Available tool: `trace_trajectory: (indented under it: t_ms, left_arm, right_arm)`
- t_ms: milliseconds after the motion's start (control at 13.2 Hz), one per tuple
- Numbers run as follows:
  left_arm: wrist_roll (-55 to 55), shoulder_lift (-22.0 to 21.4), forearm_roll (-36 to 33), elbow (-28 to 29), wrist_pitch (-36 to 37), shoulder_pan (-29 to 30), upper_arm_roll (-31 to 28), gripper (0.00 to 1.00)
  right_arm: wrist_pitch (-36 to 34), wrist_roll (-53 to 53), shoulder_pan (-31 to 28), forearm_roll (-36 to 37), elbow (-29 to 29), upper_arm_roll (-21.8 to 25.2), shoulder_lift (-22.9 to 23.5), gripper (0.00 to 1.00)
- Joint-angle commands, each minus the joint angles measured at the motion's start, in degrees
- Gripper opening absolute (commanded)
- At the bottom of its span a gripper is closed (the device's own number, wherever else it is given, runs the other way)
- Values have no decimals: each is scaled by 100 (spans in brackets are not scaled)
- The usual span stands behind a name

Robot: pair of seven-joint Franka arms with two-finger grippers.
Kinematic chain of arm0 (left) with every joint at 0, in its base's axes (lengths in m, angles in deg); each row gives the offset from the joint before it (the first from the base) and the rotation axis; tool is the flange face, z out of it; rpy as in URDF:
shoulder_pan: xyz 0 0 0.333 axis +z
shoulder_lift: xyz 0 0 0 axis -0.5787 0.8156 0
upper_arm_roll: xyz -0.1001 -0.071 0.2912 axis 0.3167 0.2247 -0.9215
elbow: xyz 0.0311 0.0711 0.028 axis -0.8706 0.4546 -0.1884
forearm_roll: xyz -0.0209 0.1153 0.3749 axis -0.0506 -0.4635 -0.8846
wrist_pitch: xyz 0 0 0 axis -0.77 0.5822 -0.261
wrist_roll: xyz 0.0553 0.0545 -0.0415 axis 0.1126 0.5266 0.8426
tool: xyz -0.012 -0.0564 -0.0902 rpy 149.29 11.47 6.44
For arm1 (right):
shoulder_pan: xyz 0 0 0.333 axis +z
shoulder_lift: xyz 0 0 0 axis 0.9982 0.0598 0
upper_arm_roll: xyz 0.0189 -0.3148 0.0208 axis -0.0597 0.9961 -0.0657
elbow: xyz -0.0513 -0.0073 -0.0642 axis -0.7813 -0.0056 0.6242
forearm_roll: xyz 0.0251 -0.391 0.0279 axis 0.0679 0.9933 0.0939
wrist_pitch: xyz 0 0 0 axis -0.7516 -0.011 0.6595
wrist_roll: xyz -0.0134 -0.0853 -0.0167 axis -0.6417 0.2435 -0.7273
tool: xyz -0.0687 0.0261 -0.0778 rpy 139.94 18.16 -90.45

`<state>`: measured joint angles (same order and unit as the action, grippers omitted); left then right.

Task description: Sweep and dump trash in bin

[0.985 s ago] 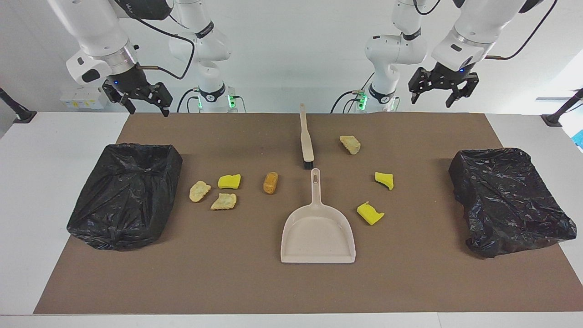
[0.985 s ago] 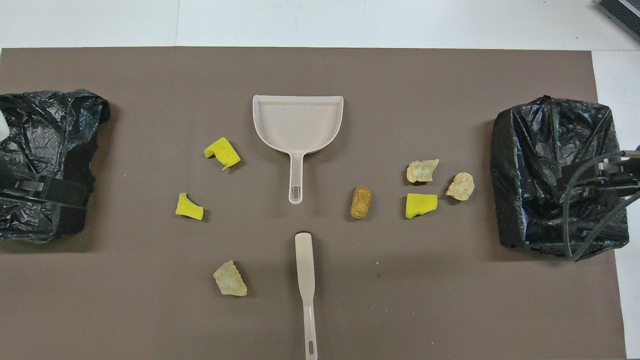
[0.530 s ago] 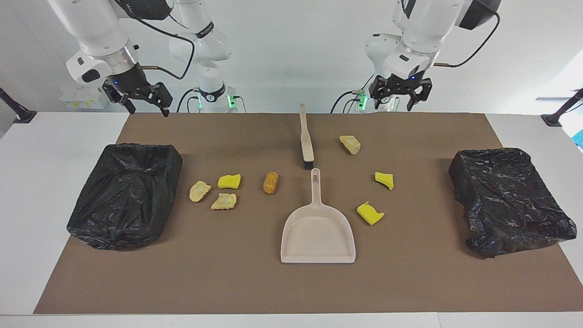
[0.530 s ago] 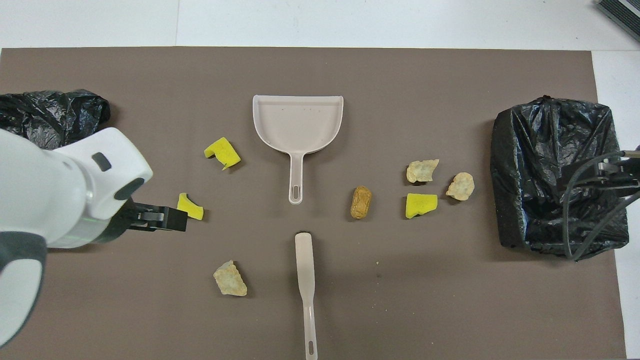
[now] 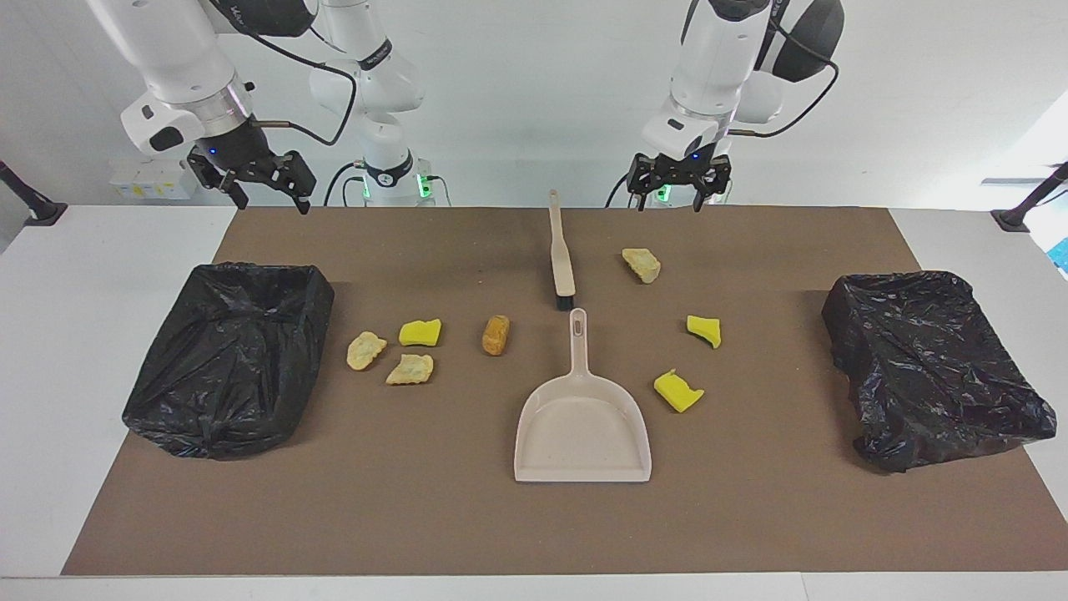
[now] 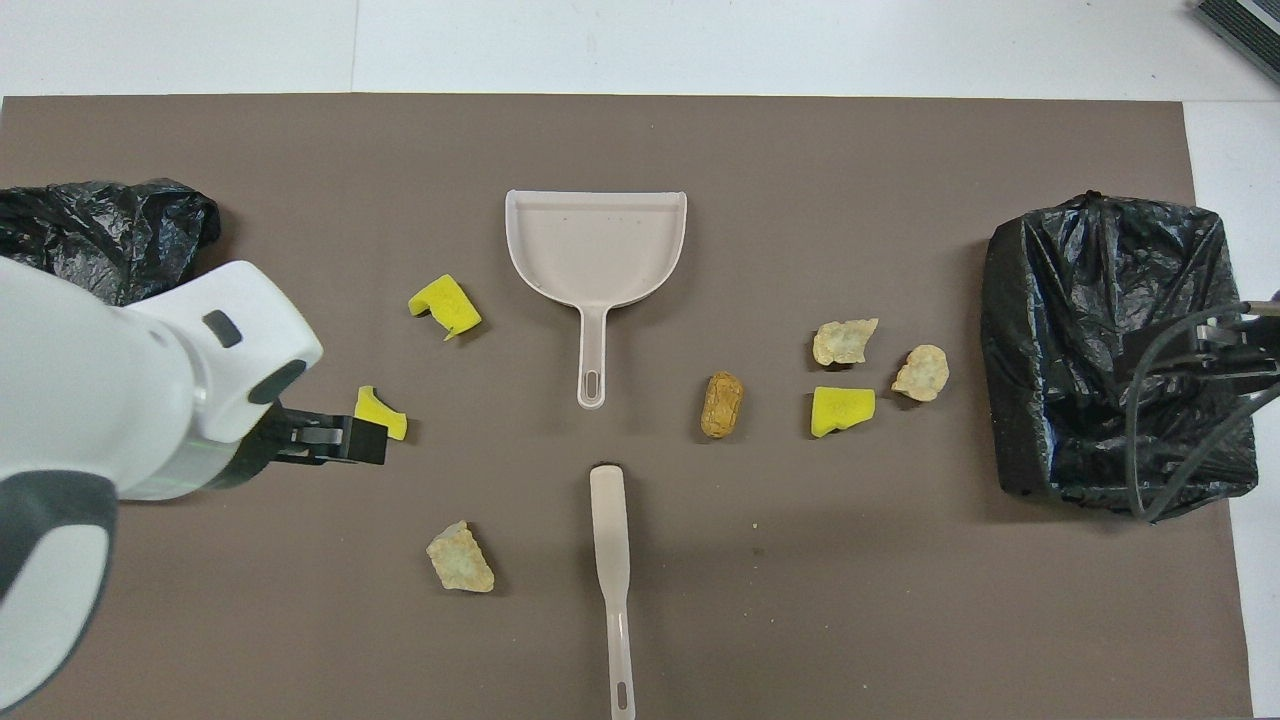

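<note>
Nothing of the job is done yet, as I judge it: all seven bits of trash (image 6: 722, 404) lie loose on the brown mat (image 6: 800, 620), and sweeping, lifting and tipping are all left to do.

I read the overhead view as a clock centred on the tip of the dustpan's handle. The orange-brown bread-like lump (image 6: 722, 404) sits at three o'clock. Further along that line is a cluster of one yellow sponge chunk (image 6: 841, 410) and two pale tan crumbly pieces (image 6: 845, 341) (image 6: 920, 372). Two more yellow chunks lie at ten (image 6: 445, 306) and nine (image 6: 388, 418), and a third tan piece (image 6: 460, 557) at seven.

The sponge looks soft, light and squarish, while the tan bits are ragged and flaky.

The beige dustpan (image 6: 595, 245), smooth hard plastic, is empty, with its tray toward twelve. The brush (image 6: 612, 560) lies flat at six, untouched.

Two bins lined with crinkled, glossy black bags stand at three (image 6: 1110, 350) and nine (image 6: 100, 235), at the ends of the mat on the white worktop (image 6: 700, 40).

The left gripper (image 5: 674, 196) hangs raised over the mat near the nine o'clock chunk, jaws apart and holding nothing. The right gripper (image 5: 267, 188) waits over the three o'clock bin, jaws likewise apart and empty.
</note>
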<state>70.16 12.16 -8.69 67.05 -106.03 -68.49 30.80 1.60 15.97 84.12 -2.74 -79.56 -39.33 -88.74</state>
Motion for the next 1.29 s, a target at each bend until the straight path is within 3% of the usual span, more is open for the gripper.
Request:
trace_trajectory:
  t_ms: [0, 682, 985, 1212]
  left_arm:
    - [345, -363, 6, 597, -355, -368, -90, 100]
    - [979, -285, 147, 1519, -1093, -1281, -90, 100]
    - [1076, -258, 147, 2232, -1848, -1793, -90, 100]
    - [1583, 49, 147, 2294, -2235, -2170, -82, 100]
  right_arm:
    - [16, -83, -19, -124, -12, 26, -40, 100]
    - [16, -83, -19, -124, -12, 26, -40, 100]
    - [7, -83, -28, -115, -21, 26, -40, 100]
    - [-98, -31, 16, -28, -152, 43, -127, 100]
